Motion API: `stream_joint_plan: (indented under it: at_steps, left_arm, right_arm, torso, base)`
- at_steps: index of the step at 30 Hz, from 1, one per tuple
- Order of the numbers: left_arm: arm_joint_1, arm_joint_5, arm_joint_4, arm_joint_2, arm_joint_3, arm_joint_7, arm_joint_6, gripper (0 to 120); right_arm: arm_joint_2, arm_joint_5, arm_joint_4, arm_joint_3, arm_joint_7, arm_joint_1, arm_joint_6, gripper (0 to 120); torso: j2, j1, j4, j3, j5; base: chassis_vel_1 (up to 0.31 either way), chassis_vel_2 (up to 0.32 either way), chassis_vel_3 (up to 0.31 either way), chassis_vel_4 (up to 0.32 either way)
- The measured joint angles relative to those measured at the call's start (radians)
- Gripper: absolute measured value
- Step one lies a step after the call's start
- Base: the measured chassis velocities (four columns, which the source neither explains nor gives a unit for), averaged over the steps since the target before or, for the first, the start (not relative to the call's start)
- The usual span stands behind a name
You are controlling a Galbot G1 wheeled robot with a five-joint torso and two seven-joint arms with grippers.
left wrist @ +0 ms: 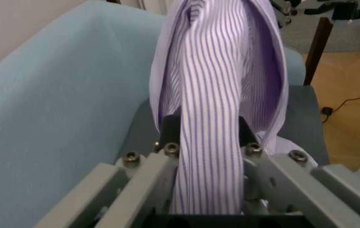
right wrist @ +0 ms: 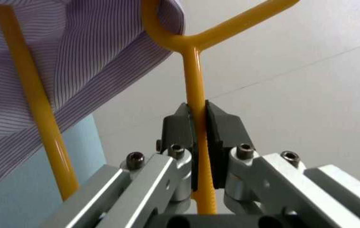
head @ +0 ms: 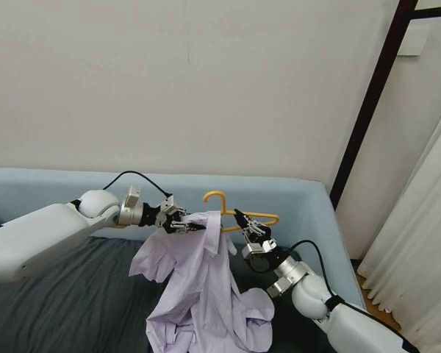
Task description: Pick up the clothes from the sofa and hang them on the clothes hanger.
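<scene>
A lilac striped shirt (head: 202,290) hangs above the dark sofa seat, its lower part piled on the cushion. My left gripper (head: 181,223) is shut on a fold of the shirt (left wrist: 212,118) near the collar. An orange hanger (head: 239,217) is held up beside it, with one end tucked inside the shirt's top. My right gripper (head: 244,226) is shut on the hanger's bar (right wrist: 196,133), the fingers (right wrist: 221,135) pinching it from both sides. Shirt cloth (right wrist: 72,61) drapes over the hanger's other arm.
The light blue sofa back (head: 59,187) and right armrest (head: 320,220) ring the dark seat (head: 51,301). A plain wall rises behind. A dark post (head: 367,103) and white curtains (head: 419,257) stand to the right.
</scene>
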Motion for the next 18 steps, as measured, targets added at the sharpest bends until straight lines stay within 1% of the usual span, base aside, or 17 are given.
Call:
stream_joint_plan:
  at_steps: [2,10,12,13,14,15,16,17,18]
  left_arm:
    - [0.003,0.003,-0.003,0.005,0.000,0.000,0.000,2]
    - [0.021,0.000,-0.017,0.020,-0.012,0.003,-0.005,2]
    - [0.033,-0.003,-0.024,0.033,-0.019,0.002,-0.008,2]
    - [0.042,-0.005,-0.026,0.039,-0.026,0.001,-0.008,2]
    - [0.042,-0.005,-0.026,0.039,-0.026,0.001,-0.008,2]
    - [0.048,-0.005,-0.026,0.042,-0.031,0.001,-0.008,2]
    - [0.050,-0.006,-0.026,0.043,-0.032,0.001,-0.008,2]
    - [0.060,-0.007,-0.025,0.046,-0.041,-0.001,-0.008,1]
    - [0.060,-0.007,-0.025,0.046,-0.041,-0.001,-0.008,1]
  right_arm:
    - [0.001,-0.003,0.000,0.000,0.002,0.000,0.003,4]
    - [0.002,-0.007,0.000,-0.008,0.021,0.000,0.006,4]
    - [0.002,0.005,0.008,-0.022,0.030,-0.001,0.001,4]
    - [-0.005,0.035,0.021,-0.029,0.010,-0.002,0.010,8]
    - [-0.005,0.035,0.021,-0.029,0.010,-0.002,0.010,8]
    - [-0.010,0.057,0.028,-0.032,0.000,-0.004,0.024,12]
    - [-0.012,0.066,0.031,-0.033,-0.003,-0.005,0.028,12]
    - [-0.019,0.098,0.044,-0.035,-0.012,-0.013,0.039,22]
    - [-0.019,0.098,0.044,-0.035,-0.012,-0.013,0.039,22]
  torso:
    - [0.000,0.000,0.0001,0.000,0.0000]
    - [0.000,0.000,0.0000,0.000,0.0000]
    - [0.000,0.000,0.0001,0.000,0.0001]
    - [0.000,0.000,0.0001,0.000,0.0001]
    - [0.000,0.000,0.0001,0.000,0.0001]
    - [0.000,0.000,0.0001,0.000,0.0000]
    - [0.000,0.000,0.0001,0.000,-0.0001]
    - [0.000,0.000,0.0001,0.000,0.0000]
    - [0.000,0.000,0.0001,0.000,0.0000]
  base:
    - [0.000,0.000,0.000,0.000]
    - [0.000,0.000,0.000,0.000]
    - [0.000,0.000,0.000,0.000]
    - [0.000,0.000,0.000,0.000]
    - [0.000,0.000,0.000,0.000]
    - [0.000,0.000,0.000,0.000]
    - [0.000,0.000,0.000,0.000]
    - [0.000,0.000,0.000,0.000]
    - [0.000,0.000,0.000,0.000]
